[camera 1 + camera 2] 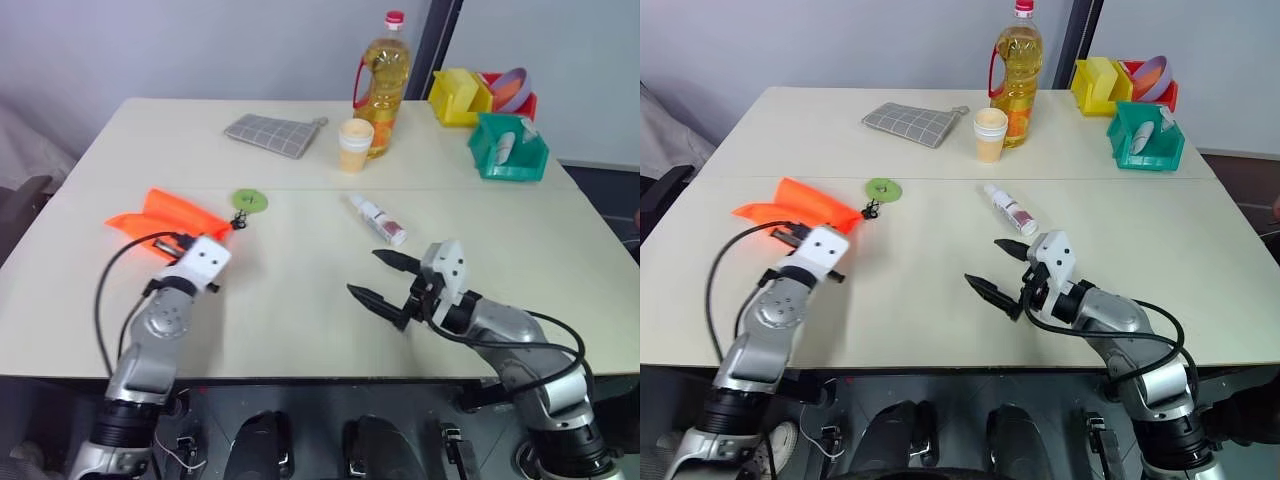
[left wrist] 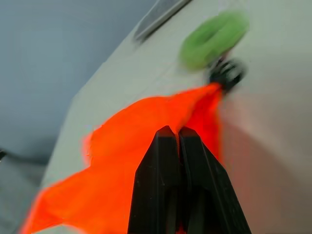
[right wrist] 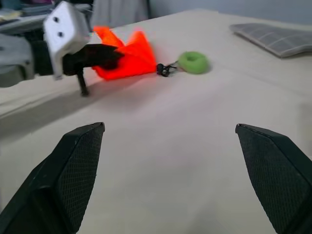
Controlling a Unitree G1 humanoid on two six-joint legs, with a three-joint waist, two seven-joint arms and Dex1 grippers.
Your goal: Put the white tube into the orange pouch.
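Note:
The orange pouch [image 1: 165,212] lies at the table's left, partly bunched upward, its cord leading to a green disc tag [image 1: 250,201]. My left gripper [image 1: 168,241] is shut on the pouch's near edge; in the left wrist view its closed fingers [image 2: 165,161] press together with orange fabric around them. The white tube [image 1: 379,220], with a red-and-dark label, lies flat near the table's middle. My right gripper [image 1: 365,272] hovers open just in front of the tube, with nothing between its fingers, pointing toward the pouch [image 3: 126,56].
At the back stand a yellow oil bottle [image 1: 385,75] and a paper cup [image 1: 356,145], with a grey checked cloth [image 1: 272,134] to their left. Yellow [image 1: 458,97], red [image 1: 528,100] and green [image 1: 510,160] bins sit at the back right.

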